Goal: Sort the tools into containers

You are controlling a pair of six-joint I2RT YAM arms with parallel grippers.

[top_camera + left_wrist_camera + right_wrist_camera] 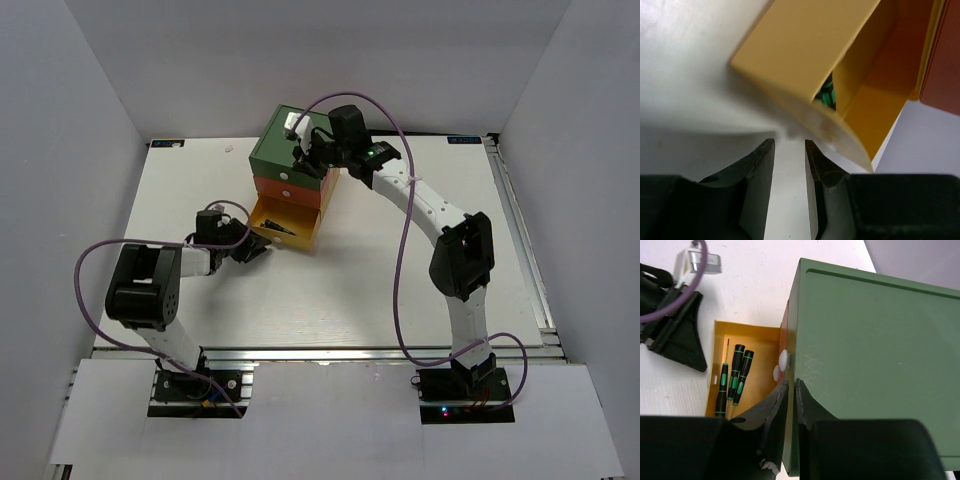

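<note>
Right wrist: saw three black screwdrivers (736, 372) lying in yellow drawer (760, 337) at nine o'clock; found right gripper (792, 386) nearly pressed together, left gripper (789, 146) slightly spread.

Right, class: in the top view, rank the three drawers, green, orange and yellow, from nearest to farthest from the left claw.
1. Yellow drawer: pulled out at the bottom, just in front of the left claw.
2. Orange drawer: middle of the stack, behind the yellow one.
3. Green drawer: top of the stack, farthest back.
</note>
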